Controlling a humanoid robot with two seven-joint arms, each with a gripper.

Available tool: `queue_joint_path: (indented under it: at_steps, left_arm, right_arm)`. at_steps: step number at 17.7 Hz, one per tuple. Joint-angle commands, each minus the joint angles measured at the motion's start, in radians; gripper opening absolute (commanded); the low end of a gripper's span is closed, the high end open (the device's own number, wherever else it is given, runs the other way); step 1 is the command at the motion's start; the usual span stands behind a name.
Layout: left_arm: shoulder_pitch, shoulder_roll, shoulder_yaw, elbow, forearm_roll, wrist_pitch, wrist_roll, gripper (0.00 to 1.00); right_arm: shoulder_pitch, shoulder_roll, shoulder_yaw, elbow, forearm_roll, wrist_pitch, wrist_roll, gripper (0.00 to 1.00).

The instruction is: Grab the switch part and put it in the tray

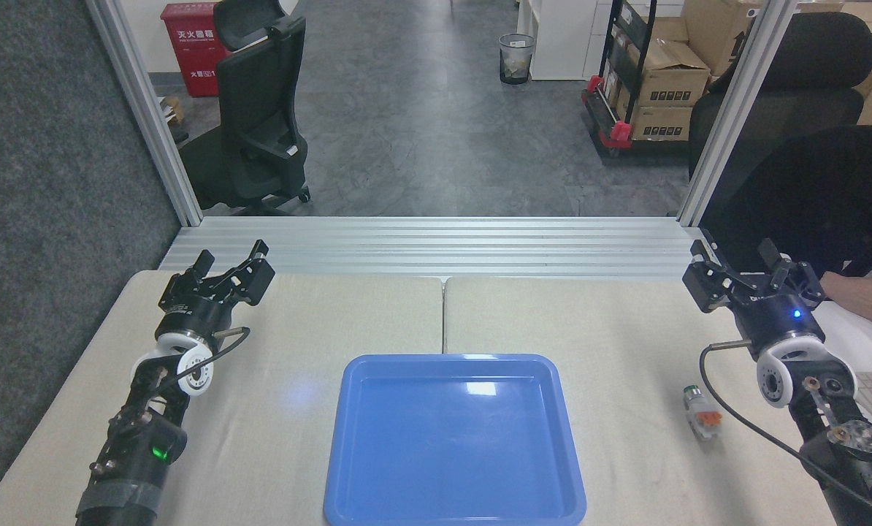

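Beige padded tabletop (319, 321) meets aluminium rails (436, 245) before grey office floor (421, 131).

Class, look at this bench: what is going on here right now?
A two-armed robot is at a table with an empty blue tray in the middle. The switch part lies on the table to the right of the tray, untouched. The right gripper hovers open beyond it, holding nothing, and the left gripper is open and idle at the far left. A person's hand rests at the right edge. Nothing has been picked up yet.
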Motion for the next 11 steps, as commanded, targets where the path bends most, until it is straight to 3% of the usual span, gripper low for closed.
queue_joint_path:
  at_steps: [1,11]
  left_arm:
    - [0.001,0.0,-0.025,0.0,0.0,0.001,0.001,1.0]
    - [0.001,0.0,-0.023,0.0,0.0,0.0,0.001,1.0]
  right_arm:
    - [0.004,0.008,-0.007,0.001,0.0,0.003,0.0,0.99]
    - [0.005,0.001,-0.006,-0.001,0.0,0.001,0.004,0.99]
